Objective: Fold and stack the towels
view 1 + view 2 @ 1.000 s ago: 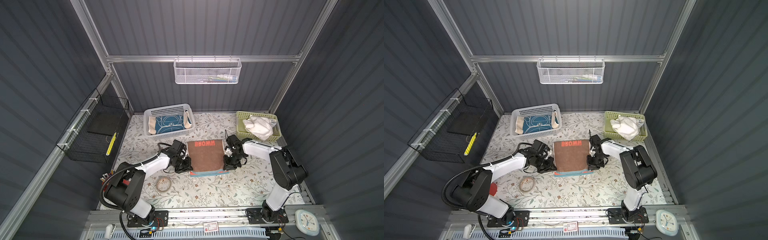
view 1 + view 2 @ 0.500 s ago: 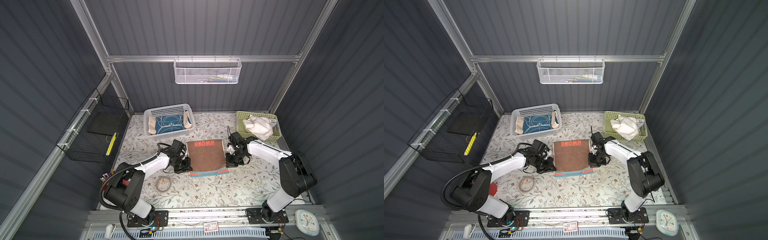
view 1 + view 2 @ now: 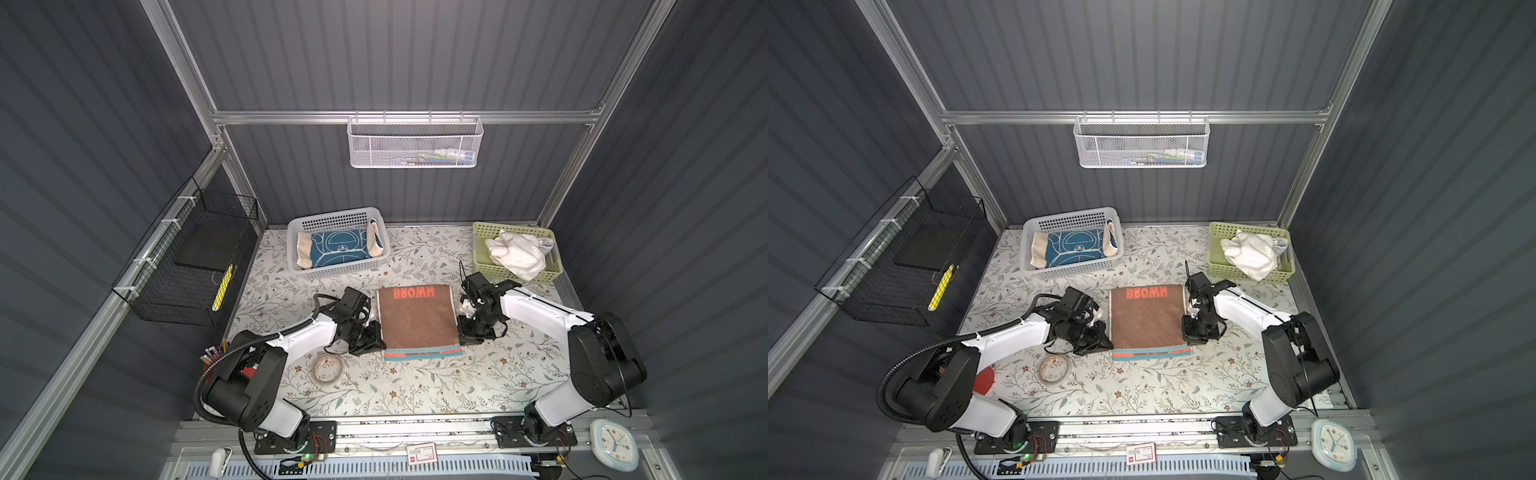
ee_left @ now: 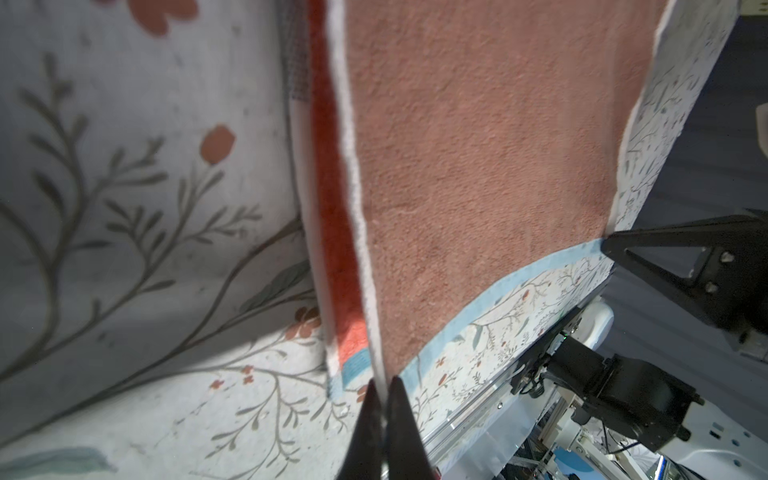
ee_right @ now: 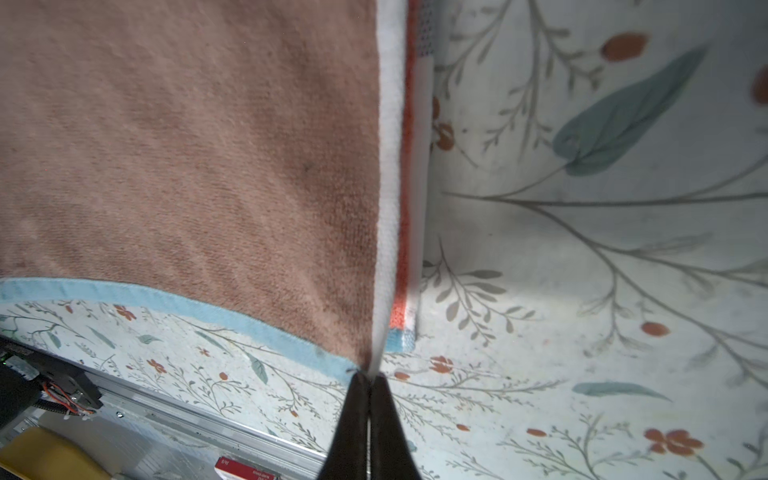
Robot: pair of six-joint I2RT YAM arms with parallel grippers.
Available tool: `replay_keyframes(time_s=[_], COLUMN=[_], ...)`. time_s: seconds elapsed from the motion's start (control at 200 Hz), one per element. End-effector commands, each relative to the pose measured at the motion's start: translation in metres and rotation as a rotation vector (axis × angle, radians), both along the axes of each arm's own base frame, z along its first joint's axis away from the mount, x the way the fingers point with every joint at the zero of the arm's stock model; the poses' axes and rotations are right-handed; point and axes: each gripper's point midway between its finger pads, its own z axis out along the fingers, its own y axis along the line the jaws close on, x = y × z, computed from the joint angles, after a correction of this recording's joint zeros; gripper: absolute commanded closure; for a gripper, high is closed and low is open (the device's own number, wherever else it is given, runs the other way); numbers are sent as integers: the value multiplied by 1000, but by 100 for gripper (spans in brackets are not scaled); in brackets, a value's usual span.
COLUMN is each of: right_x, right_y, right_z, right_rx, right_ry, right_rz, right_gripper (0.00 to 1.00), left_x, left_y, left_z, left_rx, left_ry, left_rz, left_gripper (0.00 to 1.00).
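the brown towel (image 3: 417,322) has coral lettering; the tabletop (image 3: 415,386) is floral.

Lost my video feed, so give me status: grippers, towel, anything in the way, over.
Both shut: left gripper, right gripper, on brown towel front corners. It lies folded over its own orange-and-blue lower layer. Only a tape roll nearby, clear of cloth.

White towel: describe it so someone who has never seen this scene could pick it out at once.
On the floral table, look to the far right corner, where a green basket stands. The white towel lies crumpled in it. It is the only plain, bunched-up one: the blue towel lies spread in the white basket, the brown towel mid-table.
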Motion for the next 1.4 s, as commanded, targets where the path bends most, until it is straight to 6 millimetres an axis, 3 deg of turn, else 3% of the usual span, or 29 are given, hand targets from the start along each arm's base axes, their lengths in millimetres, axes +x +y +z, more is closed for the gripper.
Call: replay_keyframes(time_s=[0.0,0.08,0.22,0.405,0.625,0.7,0.765,0.89,1.051,1.191,1.286,1.396], right_x=[-13,-17,-22,-33,-59,-58,-46,-10,55,108,134,150], right_y=[-9,-11,-10,-13,-21,-19,-16,-18,-23,-19,-17,-14], right_z=[-5,-7,-14,-17,-26,-18,-5,23,32,26,19,9], right_rx=[-41,-47,-41,-52,-77,-78,-73,-110,-104,-69,-56,-34], right_ry=[28,43,71,90,142,106,56,-65,-238,-331,-343,-317], right_rz=[15,23,29,35,32,39,40,62,12,-38,-60,-67], right_gripper=[100,100,100,100,100,74,56,46,47,50,49,50], left_x=[-16,-15,-9,-8,-32,-36,-29,1,59,107,136,161], left_y=[4,6,1,3,15,20,26,24,-7,-13,-15,-24], left_z=[-5,-3,1,5,-2,1,9,24,34,28,20,12], left_rx=[0,16,1,21,33,40,75,144,39,25,-18,-70], left_ry=[60,44,32,24,77,56,3,-86,-135,-178,-191,-183], left_rz=[-2,-12,-21,-31,5,22,22,-29,-51,-24,21,39], left_gripper=[85,83,92,95,100,98,91,74,68,64,62,63])
